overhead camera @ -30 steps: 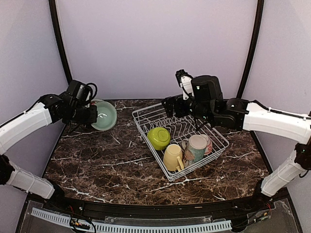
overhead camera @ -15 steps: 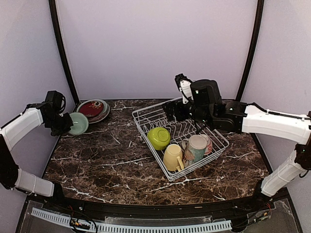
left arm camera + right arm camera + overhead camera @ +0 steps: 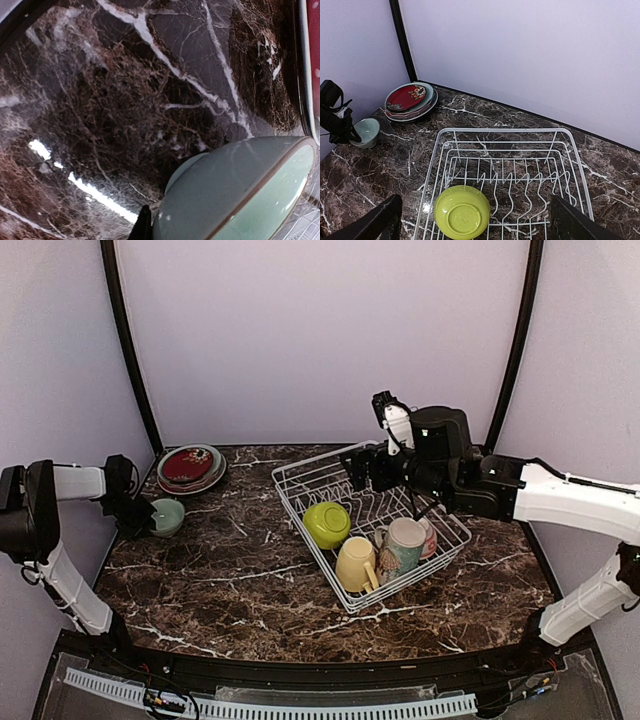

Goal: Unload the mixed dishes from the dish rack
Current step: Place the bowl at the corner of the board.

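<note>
The white wire dish rack [image 3: 297,476] stands right of centre. In it lie an upturned lime bowl [image 3: 326,523], a yellow mug [image 3: 355,562], a cream patterned mug [image 3: 402,545] and a pink-rimmed dish [image 3: 429,537]. My right gripper [image 3: 358,468] hovers open and empty over the rack's far end; in the right wrist view the gripper [image 3: 475,225] spans the rack [image 3: 500,131] and the lime bowl [image 3: 461,212]. My left gripper [image 3: 148,512] is shut on the rim of a teal bowl [image 3: 167,517], low on the table at far left. The bowl [image 3: 240,195] fills the lower right of the left wrist view.
A stack of plates [image 3: 190,466] with a red one on top sits at the back left, just behind the teal bowl; it also shows in the right wrist view [image 3: 410,97]. The walls close in at the left and back. Dark marble table [image 3: 230,580] lies before the rack.
My left arm has swung left and down, carrying the teal bowl from beside the plate stack to the table at far left. The right gripper has shifted slightly right.
</note>
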Robot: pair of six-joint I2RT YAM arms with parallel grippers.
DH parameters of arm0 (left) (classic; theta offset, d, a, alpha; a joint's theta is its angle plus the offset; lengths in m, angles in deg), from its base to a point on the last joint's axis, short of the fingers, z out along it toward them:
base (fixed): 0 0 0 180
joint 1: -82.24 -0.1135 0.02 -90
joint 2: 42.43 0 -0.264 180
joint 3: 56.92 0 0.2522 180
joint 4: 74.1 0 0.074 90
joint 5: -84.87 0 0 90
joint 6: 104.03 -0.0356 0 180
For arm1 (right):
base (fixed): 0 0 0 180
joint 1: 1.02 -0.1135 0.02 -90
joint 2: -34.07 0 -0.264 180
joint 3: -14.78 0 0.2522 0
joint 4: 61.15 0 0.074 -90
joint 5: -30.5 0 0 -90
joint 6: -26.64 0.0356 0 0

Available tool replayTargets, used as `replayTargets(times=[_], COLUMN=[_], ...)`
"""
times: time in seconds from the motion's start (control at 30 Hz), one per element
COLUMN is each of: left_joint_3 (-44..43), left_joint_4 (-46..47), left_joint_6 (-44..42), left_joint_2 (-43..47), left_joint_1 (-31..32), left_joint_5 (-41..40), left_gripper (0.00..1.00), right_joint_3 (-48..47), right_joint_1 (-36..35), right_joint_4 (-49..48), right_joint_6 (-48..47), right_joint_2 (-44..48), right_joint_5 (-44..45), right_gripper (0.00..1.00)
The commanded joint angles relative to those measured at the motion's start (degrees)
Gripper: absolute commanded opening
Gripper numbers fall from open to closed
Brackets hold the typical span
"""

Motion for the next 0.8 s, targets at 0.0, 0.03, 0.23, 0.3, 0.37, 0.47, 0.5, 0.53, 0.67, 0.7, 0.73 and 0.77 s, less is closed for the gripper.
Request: replayTargets(times=[0.0, 0.03, 0.23, 0.3, 0.37, 0.47, 0.5, 0.53, 0.67, 0.7, 0.73, 0.77], left_joint_3=[0.0, 0.3, 0.3, 0.9, 2.0, 2.9, 3.0, 3.0, 3.3, 3.0, 2.5, 1.6], left_joint_4=[4.5, 5.1, 3.8, 3.6, 3.7, 2.6, 2.3, 1.6, 0.7, 0.7, 0.5, 0.5], left_joint_6=[2.7, 2.6, 0.9, 0.7, 0.7, 0.4, 0.3, 0.3, -0.6, -0.6, -0.6, -0.5], left_joint_2=[-0.1, -0.2, 1.1, 2.8, 4.9, 7.6, 9.2, 10.1, 15.9, 17.4, 17.9, 18.7], left_joint_1=[-0.5, -0.7, -0.7, -0.7, -0.7, -0.6, -0.6, -0.6, -0.6, -0.7, -0.7, -0.6], left_joint_5=[3.7, 3.4, 3.1, 2.8, 2.0, 1.0, 1.0, 0.7, 1.0, 1.4, 2.7, 3.8], left_gripper=[0.01, 0.01, 0.17, 0.25, 0.34, 0.5, 0.53, 0.59, 0.67, 0.68, 0.68, 0.68], right_joint_3=[0.7, 0.5, -0.4, -0.5, -0.6, -1.0, -1.2, -1.1, -1.0, -0.9, -0.7, -0.6], right_joint_1=[-0.4, -0.3, -0.4, -0.4, -0.4, -0.4, -0.3, -0.4, -0.3, -0.4, -0.4, -0.4], right_joint_4=[-2.8, -2.6, -2.1, -2.0, -2.0, -1.4, -1.3, -1.2, -0.8, -0.8, -0.8, -0.8], right_joint_6=[0.8, 0.8, 0.7, 0.8, 0.8, 0.7, 0.7, 0.7, 0.5, 0.5, 0.4, 0.2], right_joint_2=[1.0, 0.9, -0.3, -0.6, -1.0, -1.4, -1.5, -1.5, -1.3, -1.3, -1.3, -1.3], right_joint_5=[-1.4, -1.4, -2.4, -2.7, -2.7, -2.7, -2.6, -2.5, -1.4, -1.2, -1.0, -0.8], right_gripper=[0.99, 0.99, 0.99, 0.99, 0.99, 0.99, 0.99, 0.99, 0.99, 0.99, 0.99, 0.99])
